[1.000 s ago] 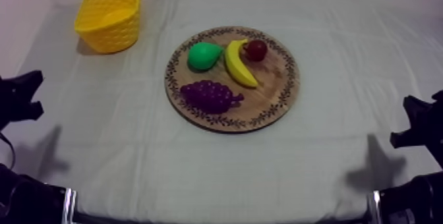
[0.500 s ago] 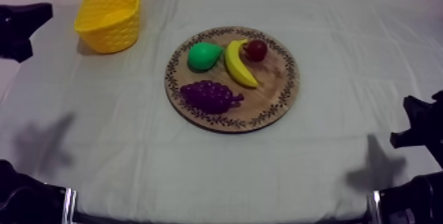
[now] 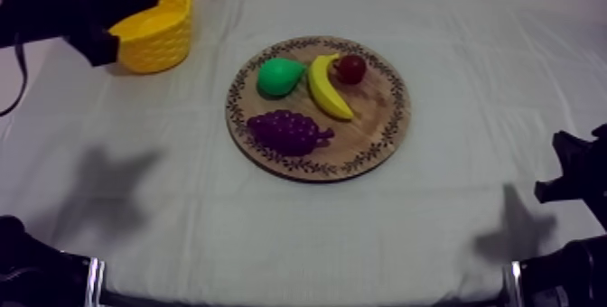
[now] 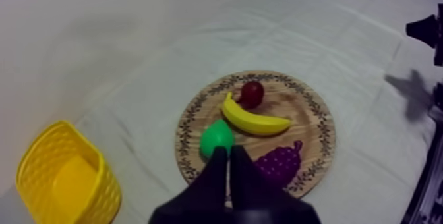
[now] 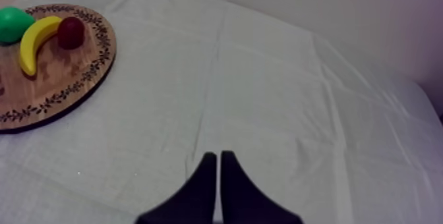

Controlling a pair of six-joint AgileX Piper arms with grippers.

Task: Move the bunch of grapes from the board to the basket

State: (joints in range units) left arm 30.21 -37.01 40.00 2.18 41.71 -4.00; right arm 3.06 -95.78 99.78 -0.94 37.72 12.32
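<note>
Grapes [image 3: 287, 132] lie on the board [image 3: 375, 125], front-left part, just inside the patterned rim, narrow end toward the board's middle. Nothing is gripping or touching them.

Other fruit on the board:
- pear [image 3: 278, 76]: left side, just behind the grapes
- banana [image 3: 325, 87]: across the middle, its lower end near the grapes' narrow end
- small red fruit [image 3: 351, 69]: at the back, just beside the banana's far tip

Basket [image 3: 163, 40] stands on the cloth [image 3: 452, 229], well off the board's back-left.

L gripper [image 4: 229, 154]: fingers [image 4: 242, 177] pressed together as a narrow wedge, nothing btw them. In the top view the L arm comes in at the basket, on the side away from the board, and overlaps the basket's rim. That puts it well apart from the board and the grapes. From the L wrist view the wedge points toward the board. Its tips line up w/ the board's inner area, btw pear and grapes. The grapes sit just to one side of the tips along that line of sight, no contact. The basket is off to the other side of the wedge, away from the board.

R gripper [image 5: 218, 157]: fingers [image 5: 232, 180] also closed flat against each other, holding nothing. It is over bare cloth off the board's right side, well apart from the rim. The R wrist view shows the board's edge w/ banana, small red fruit and pear. The grapes lie on the half of the board away from this gripper.
</note>
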